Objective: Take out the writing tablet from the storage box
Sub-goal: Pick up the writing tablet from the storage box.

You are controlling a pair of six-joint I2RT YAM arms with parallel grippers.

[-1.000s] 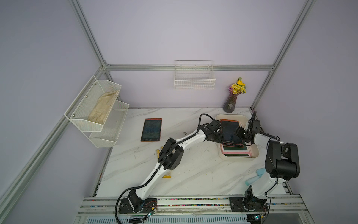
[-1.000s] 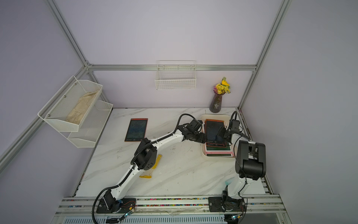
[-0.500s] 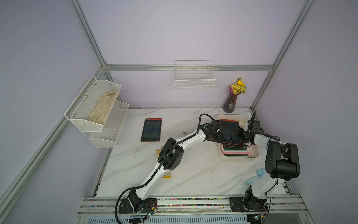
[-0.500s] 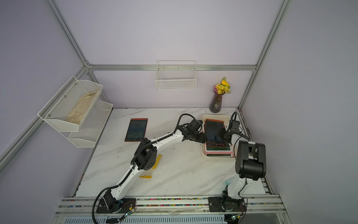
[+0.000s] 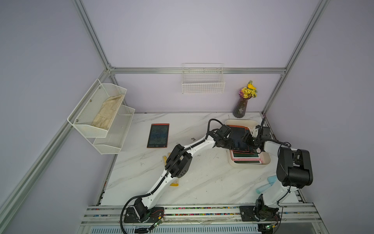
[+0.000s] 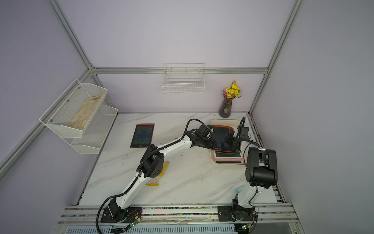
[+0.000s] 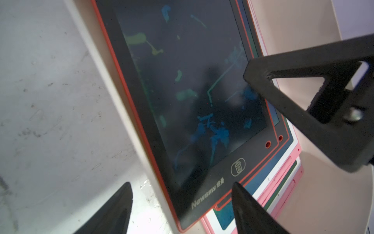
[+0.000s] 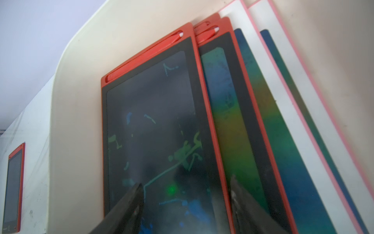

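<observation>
The storage box (image 5: pixel 251 164) is a cream tray at the back right of the table, holding a stack of several tablets. The top writing tablet (image 7: pixel 192 91), dark with a red frame, also shows in the right wrist view (image 8: pixel 153 121). My left gripper (image 7: pixel 181 186) is open at the tablet's left side, one finger over the table outside the box wall and the other over the tablet's logo end. My right gripper (image 8: pixel 186 182) is open over the tablet's right side, one finger above the screen and the other past its red edge. In a top view both grippers meet over the stack (image 5: pixel 238 139).
Another red-framed tablet (image 5: pixel 158 135) lies on the marble table at the back left. A vase of flowers (image 5: pixel 241 105) stands just behind the box. A wire basket (image 5: pixel 203 81) and a mesh shelf (image 5: pixel 101 115) hang on the walls. A yellow item (image 6: pixel 159 174) lies under the left arm.
My right gripper has shifted slightly left, still above the top tablet. The top tablet has slid a little to the left in the box; the left arm and the other tablets have stayed where they were.
</observation>
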